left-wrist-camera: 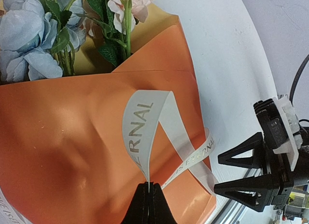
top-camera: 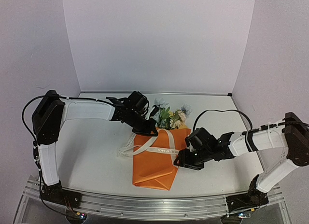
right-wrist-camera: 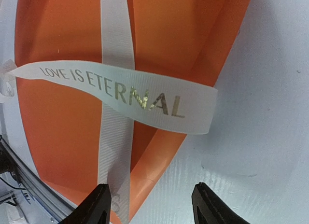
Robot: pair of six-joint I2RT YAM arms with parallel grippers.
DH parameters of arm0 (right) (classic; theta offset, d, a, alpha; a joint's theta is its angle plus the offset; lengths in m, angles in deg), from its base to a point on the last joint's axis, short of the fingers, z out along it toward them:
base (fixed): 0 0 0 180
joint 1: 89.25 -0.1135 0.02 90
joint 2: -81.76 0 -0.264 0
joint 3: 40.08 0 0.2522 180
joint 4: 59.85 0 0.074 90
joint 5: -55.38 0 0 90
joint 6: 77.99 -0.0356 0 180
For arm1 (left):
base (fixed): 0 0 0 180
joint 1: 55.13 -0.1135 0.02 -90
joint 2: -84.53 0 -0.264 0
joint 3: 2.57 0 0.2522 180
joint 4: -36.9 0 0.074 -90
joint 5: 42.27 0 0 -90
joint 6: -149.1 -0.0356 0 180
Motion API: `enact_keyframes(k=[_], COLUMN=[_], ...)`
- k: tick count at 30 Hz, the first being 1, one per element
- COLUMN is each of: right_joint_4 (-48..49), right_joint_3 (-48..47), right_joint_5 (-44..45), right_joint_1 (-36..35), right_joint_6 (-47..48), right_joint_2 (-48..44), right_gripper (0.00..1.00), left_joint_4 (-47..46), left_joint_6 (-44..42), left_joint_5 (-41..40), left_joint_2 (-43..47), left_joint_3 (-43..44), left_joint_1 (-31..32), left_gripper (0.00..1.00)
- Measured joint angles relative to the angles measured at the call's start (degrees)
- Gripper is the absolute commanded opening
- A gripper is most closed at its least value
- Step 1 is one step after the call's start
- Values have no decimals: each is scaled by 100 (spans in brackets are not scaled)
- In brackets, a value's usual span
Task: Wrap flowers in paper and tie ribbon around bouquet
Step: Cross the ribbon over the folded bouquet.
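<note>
The wrapping looks done to me. The flowers (top-camera: pixel 170 116) lie inside the folded paper (top-camera: pixel 153 171) in the middle of the desk (top-camera: pixel 91 156), with the blossoms toward the far edge and the folded tip toward the near edge.

The tying is only begun. The ribbon (top-camera: pixel 159 150) lies over the orange face, one strand running side to side and another crossing it lengthwise, with loose loops off the paper's left side. I see no knot and nothing cinched round the paper.

My left jaws are closed on a fold of the ribbon near the paper's far left corner, by the blossoms. My right jaws stand apart at the paper's right side, holding nothing; the lengthwise strand runs close by them, ungripped.

As I judge it, what is left is to draw the crossing tight and knot it.
</note>
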Motion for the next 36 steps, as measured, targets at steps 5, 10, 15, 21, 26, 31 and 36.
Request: enact_keyframes(k=[5, 10, 15, 21, 26, 31, 36], right_joint_4=[791, 1353, 1593, 1598, 1455, 1058, 336], right_joint_3=[275, 494, 664, 734, 768, 765, 699], right_joint_5=[-281, -428, -452, -453, -420, -316, -129], right_joint_1=[0, 0, 0, 0, 0, -3, -38], right_joint_6=[-514, -911, -1164, -1258, -1282, -1219, -1104], right_joint_2=[30, 100, 100, 35, -199, -431, -557], right_gripper=[49, 35, 22, 15, 8, 0, 0], left_joint_4=[17, 23, 25, 23, 25, 25, 23], left_joint_6=[2, 2, 2, 2, 2, 5, 42], left_joint_5=[0, 0, 0, 2, 2, 4, -1], left_joint_2=[0, 0, -2, -49, -118, -145, -164], left_joint_3=[0, 0, 0, 0, 0, 2, 2], left_joint_1=[0, 0, 0, 0, 0, 0, 0], left_gripper=[0, 0, 0, 0, 1, 5, 20])
